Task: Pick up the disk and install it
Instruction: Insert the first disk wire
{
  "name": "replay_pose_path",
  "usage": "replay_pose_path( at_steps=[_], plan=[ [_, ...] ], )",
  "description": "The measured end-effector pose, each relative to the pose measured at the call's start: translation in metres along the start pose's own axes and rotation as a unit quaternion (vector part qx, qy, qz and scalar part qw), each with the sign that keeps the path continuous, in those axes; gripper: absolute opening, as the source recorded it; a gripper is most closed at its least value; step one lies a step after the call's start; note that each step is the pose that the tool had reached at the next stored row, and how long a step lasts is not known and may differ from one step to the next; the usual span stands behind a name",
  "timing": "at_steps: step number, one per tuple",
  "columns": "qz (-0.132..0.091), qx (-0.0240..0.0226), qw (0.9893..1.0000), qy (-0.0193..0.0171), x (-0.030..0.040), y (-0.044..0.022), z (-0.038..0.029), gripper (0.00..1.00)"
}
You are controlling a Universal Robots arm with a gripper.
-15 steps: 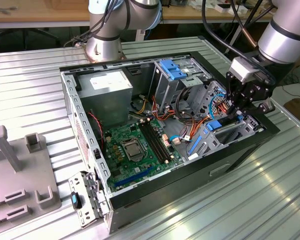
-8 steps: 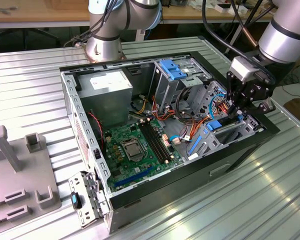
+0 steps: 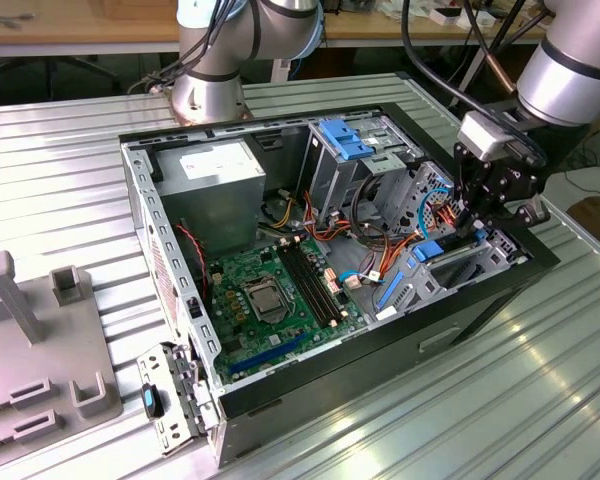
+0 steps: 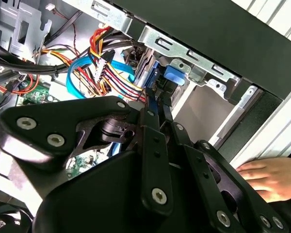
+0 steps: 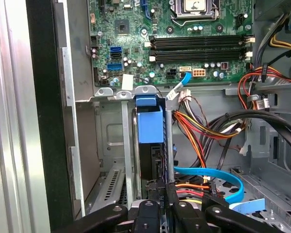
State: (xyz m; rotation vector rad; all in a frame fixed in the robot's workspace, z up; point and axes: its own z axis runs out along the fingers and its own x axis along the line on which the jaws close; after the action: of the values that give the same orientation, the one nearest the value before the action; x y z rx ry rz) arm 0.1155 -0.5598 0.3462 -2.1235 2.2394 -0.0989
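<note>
In the exterior view I see my arm reaching down from the exterior view's right, the gripper (image 3: 477,222) lowered into the drive-bay corner of the open computer case (image 3: 140,200), beside the green motherboard (image 3: 275,300). In the second wrist view the gripper's black fingers (image 4: 153,121) are pinched together on the disk (image 4: 155,77), which stands on edge in its metal bay; a person's hand (image 4: 269,177) is off the case, past a strip of the metal table. In the first wrist view the disk (image 5: 149,131), blue rail uppermost, sits between the bay's metal guides, jaws clamped on its near end.
</note>
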Motion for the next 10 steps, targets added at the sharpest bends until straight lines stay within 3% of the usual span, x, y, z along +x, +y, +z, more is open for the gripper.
replay_pose_path(
  at_steps=[10],
  plan=[
    [0.000, 0.0000, 1.0000, 0.0001, -0.0003, 0.0003, 0.0029, 0.17]
  ],
)
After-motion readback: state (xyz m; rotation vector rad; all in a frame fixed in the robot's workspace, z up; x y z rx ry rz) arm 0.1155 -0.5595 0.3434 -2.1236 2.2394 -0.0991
